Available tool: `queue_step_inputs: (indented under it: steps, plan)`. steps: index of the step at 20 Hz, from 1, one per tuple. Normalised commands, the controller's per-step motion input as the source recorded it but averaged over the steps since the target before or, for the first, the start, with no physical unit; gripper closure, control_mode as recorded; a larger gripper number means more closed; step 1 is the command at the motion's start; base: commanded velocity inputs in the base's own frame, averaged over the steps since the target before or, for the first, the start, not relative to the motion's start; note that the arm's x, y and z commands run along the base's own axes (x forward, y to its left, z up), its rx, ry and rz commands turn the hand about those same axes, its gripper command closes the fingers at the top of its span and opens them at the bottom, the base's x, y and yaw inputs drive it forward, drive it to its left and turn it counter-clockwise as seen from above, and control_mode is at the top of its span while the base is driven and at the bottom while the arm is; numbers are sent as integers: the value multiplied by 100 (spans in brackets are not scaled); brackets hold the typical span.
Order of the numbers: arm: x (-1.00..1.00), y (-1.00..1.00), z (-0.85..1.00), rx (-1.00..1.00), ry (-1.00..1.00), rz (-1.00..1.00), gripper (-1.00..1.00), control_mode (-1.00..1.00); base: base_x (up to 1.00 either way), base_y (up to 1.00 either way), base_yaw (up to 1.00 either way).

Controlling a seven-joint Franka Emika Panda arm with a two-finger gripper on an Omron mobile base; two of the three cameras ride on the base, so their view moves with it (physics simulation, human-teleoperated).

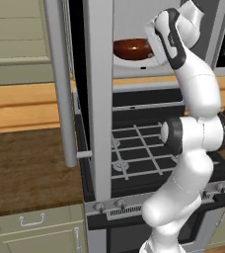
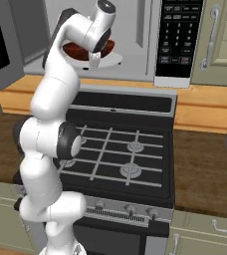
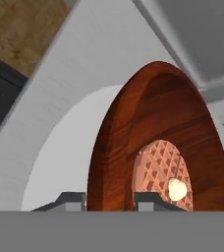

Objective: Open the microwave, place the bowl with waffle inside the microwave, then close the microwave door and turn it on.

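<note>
Jaws straddle the bowl [image 3: 153,147] rim narrowly, grip uncertain; bowl with waffle [image 3: 160,170] sits on the turntable [image 3: 60,167], directly ahead.

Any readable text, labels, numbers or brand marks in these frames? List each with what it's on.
Nothing legible in any view.
Black button panel at the right of the silver-framed microwave: rows of small white markings, too small and blurred to read.
Black gas stove front with its knobs: no readable marks.
Glossy reddish-brown bowl holding the waffle, white round turntable: no text.
</note>
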Motion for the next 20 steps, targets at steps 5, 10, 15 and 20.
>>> queue_step_inputs:
  steps: [5,10,15,20]
  plan:
    - [73,0,-6,0,4,-12,-100,-100,0,0,0]
    - [42,0,12,0,-3,-8,-100,-100,0,0,0]
    - [-85,-35,50,1,-24,0,-100,-100,0,0,0]
    - [-100,-30,-15,0,-28,0,-100,-100,0,0,0]
